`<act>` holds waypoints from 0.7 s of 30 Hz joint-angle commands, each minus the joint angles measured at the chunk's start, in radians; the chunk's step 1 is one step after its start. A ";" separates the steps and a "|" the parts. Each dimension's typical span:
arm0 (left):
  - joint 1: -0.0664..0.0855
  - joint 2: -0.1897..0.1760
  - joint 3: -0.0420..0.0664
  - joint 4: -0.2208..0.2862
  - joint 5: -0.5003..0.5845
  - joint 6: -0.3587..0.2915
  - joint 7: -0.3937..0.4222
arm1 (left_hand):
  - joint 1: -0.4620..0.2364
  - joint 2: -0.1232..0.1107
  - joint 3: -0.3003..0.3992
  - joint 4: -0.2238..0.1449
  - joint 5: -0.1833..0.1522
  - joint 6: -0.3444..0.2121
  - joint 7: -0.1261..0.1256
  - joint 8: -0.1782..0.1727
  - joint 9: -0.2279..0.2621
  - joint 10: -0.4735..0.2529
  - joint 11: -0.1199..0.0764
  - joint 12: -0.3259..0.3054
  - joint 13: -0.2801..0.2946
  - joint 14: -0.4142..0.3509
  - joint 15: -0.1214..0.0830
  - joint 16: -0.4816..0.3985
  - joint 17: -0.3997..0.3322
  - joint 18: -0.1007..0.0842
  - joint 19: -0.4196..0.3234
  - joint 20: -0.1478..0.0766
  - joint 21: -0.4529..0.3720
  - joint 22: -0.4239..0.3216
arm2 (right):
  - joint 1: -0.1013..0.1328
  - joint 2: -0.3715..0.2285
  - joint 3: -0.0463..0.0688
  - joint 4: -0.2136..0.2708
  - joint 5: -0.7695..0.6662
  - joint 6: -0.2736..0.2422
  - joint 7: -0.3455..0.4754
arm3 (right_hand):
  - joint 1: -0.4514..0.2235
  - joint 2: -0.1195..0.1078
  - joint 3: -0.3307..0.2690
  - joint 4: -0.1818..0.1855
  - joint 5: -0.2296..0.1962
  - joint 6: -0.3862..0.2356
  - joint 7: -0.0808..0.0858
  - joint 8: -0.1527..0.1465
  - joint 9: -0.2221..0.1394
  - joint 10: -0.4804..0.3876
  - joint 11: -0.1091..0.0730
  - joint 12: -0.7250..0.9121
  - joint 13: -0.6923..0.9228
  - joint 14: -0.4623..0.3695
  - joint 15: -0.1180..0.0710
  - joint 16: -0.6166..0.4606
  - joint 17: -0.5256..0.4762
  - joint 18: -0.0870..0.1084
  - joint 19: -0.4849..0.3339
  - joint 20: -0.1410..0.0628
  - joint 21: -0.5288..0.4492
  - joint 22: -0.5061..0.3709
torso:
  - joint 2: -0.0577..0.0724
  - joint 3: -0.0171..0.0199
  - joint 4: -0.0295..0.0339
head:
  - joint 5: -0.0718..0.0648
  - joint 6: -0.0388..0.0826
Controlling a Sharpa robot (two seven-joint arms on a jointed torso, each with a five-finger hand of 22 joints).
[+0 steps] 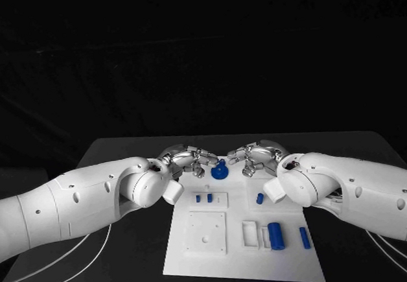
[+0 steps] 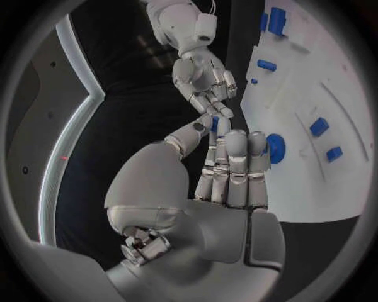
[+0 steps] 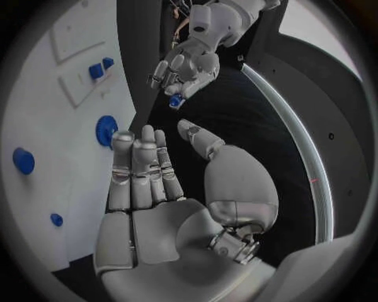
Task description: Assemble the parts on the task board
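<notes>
While both hands meet at the far edge of the task board (image 1: 198,258), we see our left hand (image 1: 188,158) pinching a small blue part (image 3: 175,100) in its fingers (image 3: 161,70); its axis we cannot tell. Our right hand (image 1: 253,155) holds nothing, fingers (image 3: 134,165) straight and side by side. Between them a round blue part (image 1: 220,172) lies flat. Near right, a blue cylinder (image 1: 276,235) lies pointing near-to-far. No writing is legible.

so it's a black table (image 1: 120,153), squared-off top with rounded corners, and a white task board (image 1: 207,258) lying flat on the middle of it, reaching down toward the near edge
</notes>
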 commanded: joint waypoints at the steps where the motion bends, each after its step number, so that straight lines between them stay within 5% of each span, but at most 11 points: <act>1: 0.000 0.000 0.001 0.010 -0.193 -0.014 0.129 | 0.003 0.009 0.004 -0.002 0.004 0.005 0.003 0.001 -0.001 0.005 0.001 0.002 0.001 -0.002 -0.004 -0.005 0.001 0.019 0.007 -0.063 -0.001 0.001 | 0.001 0.003 0.000 -0.006 0.124 0.073 -0.099 | -0.030 -0.001 -0.020 0.011 0.012 0.001 -0.003 0.005 -0.002 0.046 -0.006 0.007 0.001 0.005 -0.010 0.005 -0.003 0.032 0.006 -0.006 -0.007 0.000 | 0.000 -0.0008 0.0006 | -0.001 0.001; 9: -0.001 -0.002 0.001 0.022 -0.401 -0.087 0.242 | 0.009 0.008 0.006 -0.004 0.004 0.004 0.003 0.001 -0.002 0.005 0.001 0.000 0.001 0.002 -0.004 -0.003 0.003 0.019 0.008 -0.065 -0.001 0.001 | 0.002 0.011 0.000 -0.004 0.180 0.129 -0.108 | -0.086 0.013 -0.058 0.029 0.023 -0.001 -0.005 0.003 -0.006 0.090 -0.023 0.018 0.012 0.007 -0.027 0.005 -0.008 0.032 0.010 -0.014 -0.013 -0.001 | 0.000 0.0001 0.0006 | -0.003 0.009; 21: -0.003 -0.006 0.001 0.025 -0.429 -0.121 0.262 | 0.015 0.005 0.007 -0.004 0.004 0.005 0.002 0.002 -0.003 0.007 0.001 -0.001 0.001 0.002 -0.004 -0.002 0.004 0.018 0.007 -0.066 -0.001 0.002 | 0.002 0.005 0.002 0.005 0.253 0.234 -0.021 | -0.077 0.031 -0.068 -0.013 0.026 -0.003 -0.002 0.002 -0.011 0.062 -0.010 -0.018 -0.002 -0.002 -0.014 0.000 -0.015 0.032 -0.001 -0.013 -0.023 0.001 | 0.000 0.0016 -0.0005 | -0.004 0.019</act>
